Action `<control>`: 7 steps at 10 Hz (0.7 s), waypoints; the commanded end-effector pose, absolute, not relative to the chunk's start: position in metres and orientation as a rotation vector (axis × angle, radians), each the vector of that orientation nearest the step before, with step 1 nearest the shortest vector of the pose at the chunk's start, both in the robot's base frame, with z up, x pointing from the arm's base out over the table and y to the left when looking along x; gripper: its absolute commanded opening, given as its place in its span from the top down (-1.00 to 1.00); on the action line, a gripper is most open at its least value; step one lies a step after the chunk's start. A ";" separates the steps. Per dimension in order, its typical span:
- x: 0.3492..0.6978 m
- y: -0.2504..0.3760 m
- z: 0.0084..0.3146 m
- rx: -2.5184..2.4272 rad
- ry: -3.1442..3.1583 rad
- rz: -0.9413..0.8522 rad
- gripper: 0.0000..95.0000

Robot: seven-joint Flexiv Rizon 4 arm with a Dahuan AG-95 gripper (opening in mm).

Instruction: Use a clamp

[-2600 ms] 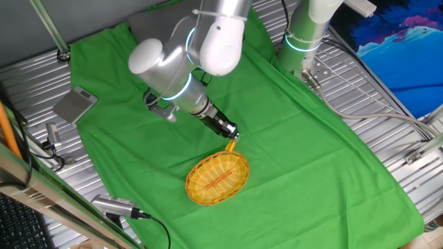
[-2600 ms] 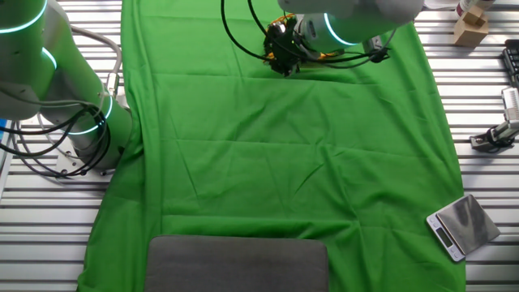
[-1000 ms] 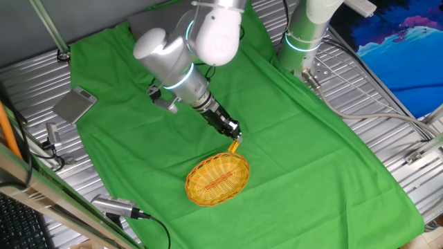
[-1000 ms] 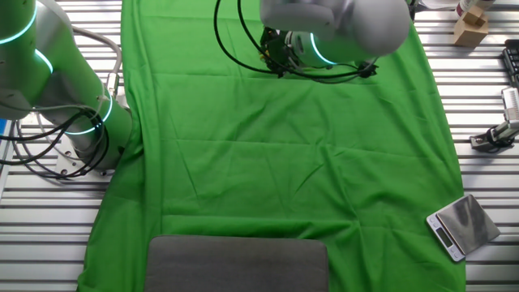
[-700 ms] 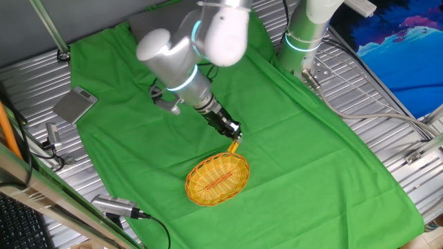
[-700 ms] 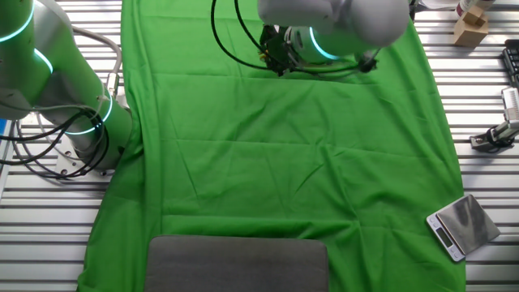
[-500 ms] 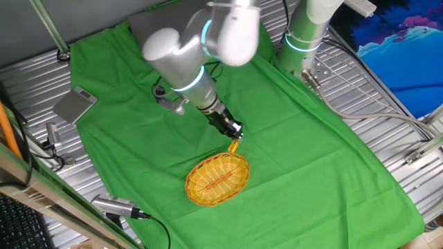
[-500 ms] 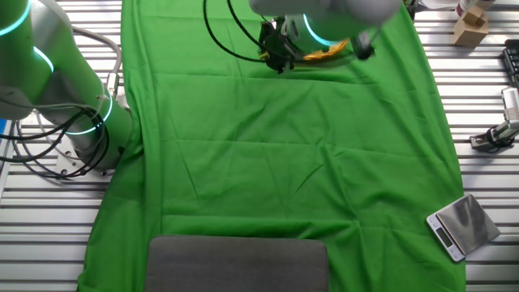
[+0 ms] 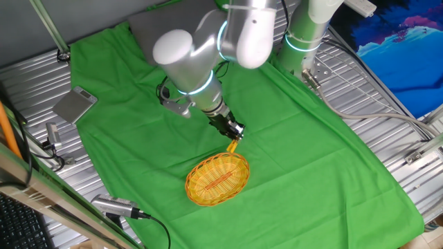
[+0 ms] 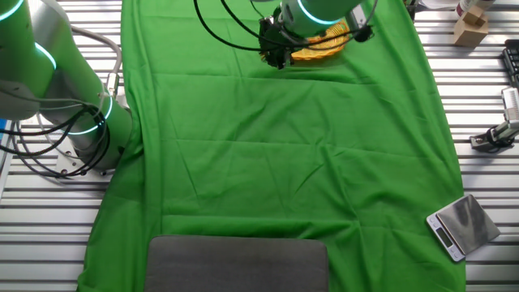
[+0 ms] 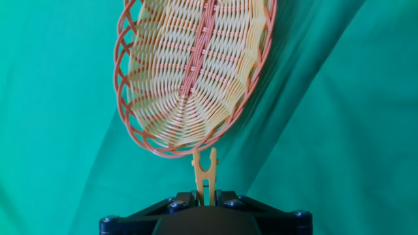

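Gripper (image 11: 204, 196) pinching forked plastic clamp (image 11: 204, 171). Prongs nearing scalloped rim of oval woven basket (image 11: 196, 72). Lying on wrinkled green cloth (image 9: 291, 138).

Light is bright and even across the green cloth (image 9: 297, 138), with only soft shadows in its folds and a faint one under the basket (image 9: 217, 178). Both fixed views are sharp. The hand view tints the cloth teal; the basket (image 11: 196, 72) stays crisp, the dark housing below it blurs.
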State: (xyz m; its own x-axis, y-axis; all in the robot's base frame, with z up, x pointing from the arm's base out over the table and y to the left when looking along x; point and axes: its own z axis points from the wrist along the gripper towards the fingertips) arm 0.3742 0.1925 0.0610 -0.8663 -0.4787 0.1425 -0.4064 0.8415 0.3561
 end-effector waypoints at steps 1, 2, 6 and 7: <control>0.379 0.190 0.062 0.706 -2.792 -0.439 1.00; 0.380 0.190 0.062 0.712 -2.792 -0.432 1.00; 0.384 0.188 0.060 0.720 -2.810 -0.390 1.00; 0.387 0.186 0.058 0.734 -2.810 -0.379 1.00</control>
